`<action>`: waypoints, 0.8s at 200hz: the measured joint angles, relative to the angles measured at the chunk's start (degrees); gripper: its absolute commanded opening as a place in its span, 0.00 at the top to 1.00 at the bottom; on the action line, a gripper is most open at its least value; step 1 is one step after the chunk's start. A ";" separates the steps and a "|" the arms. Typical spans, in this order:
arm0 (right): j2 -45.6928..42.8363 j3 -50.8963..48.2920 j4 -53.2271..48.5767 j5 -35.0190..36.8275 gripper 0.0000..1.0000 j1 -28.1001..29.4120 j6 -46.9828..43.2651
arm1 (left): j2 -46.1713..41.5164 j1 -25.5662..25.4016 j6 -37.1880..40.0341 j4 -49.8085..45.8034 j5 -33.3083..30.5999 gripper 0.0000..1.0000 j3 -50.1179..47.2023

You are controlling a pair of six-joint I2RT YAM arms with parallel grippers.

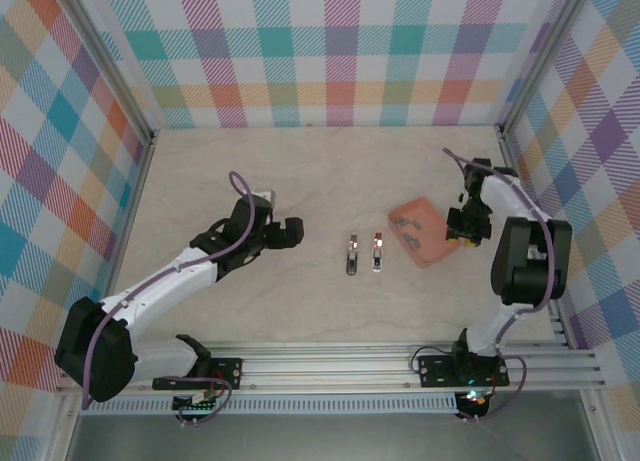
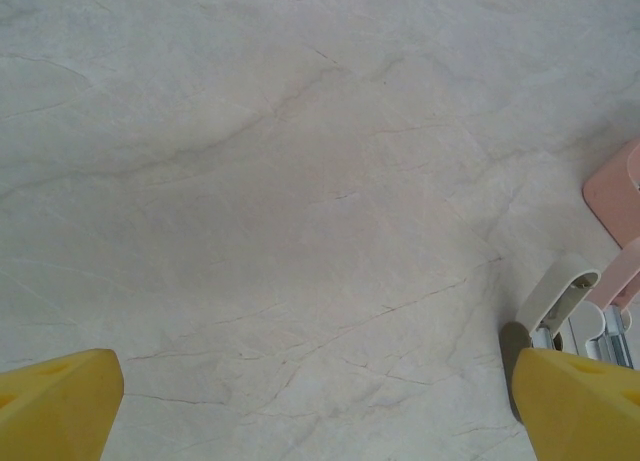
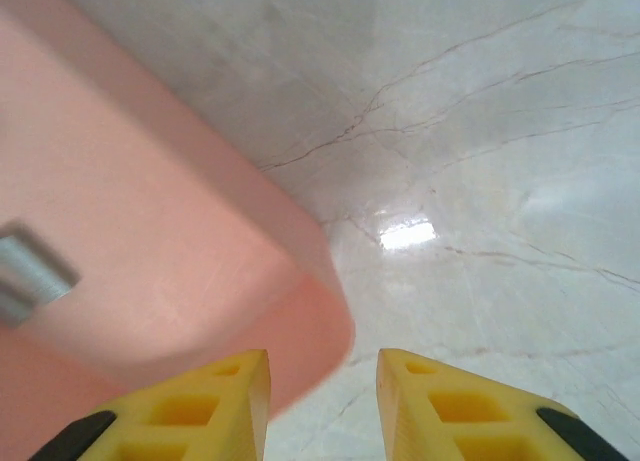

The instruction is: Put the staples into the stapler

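Barely begun. Staples (image 1: 411, 242) lie in tray (image 1: 425, 221) nr table's (image 1: 250, 161) right edge; stapler (image 1: 352, 253) mid-table, prob. unloaded. R gripper (image 3: 322, 401) at tray corner, jaws slightly apart, pinching nothing. L gripper (image 2: 320, 406) spread wide, empty. Left: pick strip, load.

Overhead camera sees the whole table (image 1: 300, 171); wrist cameras look down close, right one sharing the tray (image 1: 425, 221)

I see the salmon tray (image 1: 428, 231) — grey staples (image 3: 30, 271) inside it, pale veined table (image 1: 300, 171) beneath, pastel plaid walls (image 1: 330, 51) around.
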 measured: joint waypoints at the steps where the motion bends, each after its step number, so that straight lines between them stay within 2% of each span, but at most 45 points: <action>1: -0.17 0.04 -0.02 -0.04 0.67 0.07 0.00 | 0.00 0.00 0.00 0.00 0.02 0.00 0.00; 34: -6.91 1.73 1.07 -2.51 0.69 3.15 -1.73 | 0.00 0.00 0.00 0.13 1.07 0.00 0.00; 59: -7.32 2.60 2.38 -5.62 0.69 6.01 -3.19 | 0.00 0.00 -0.20 1.79 3.21 0.00 -0.24; 110: 3.13 6.71 4.92 -7.04 0.71 10.32 -5.66 | -0.02 0.00 0.00 6.21 8.85 0.00 -3.39; 160: 12.50 10.32 7.56 -6.45 0.70 10.91 -7.19 | 0.00 0.00 0.00 7.41 9.88 0.00 -3.67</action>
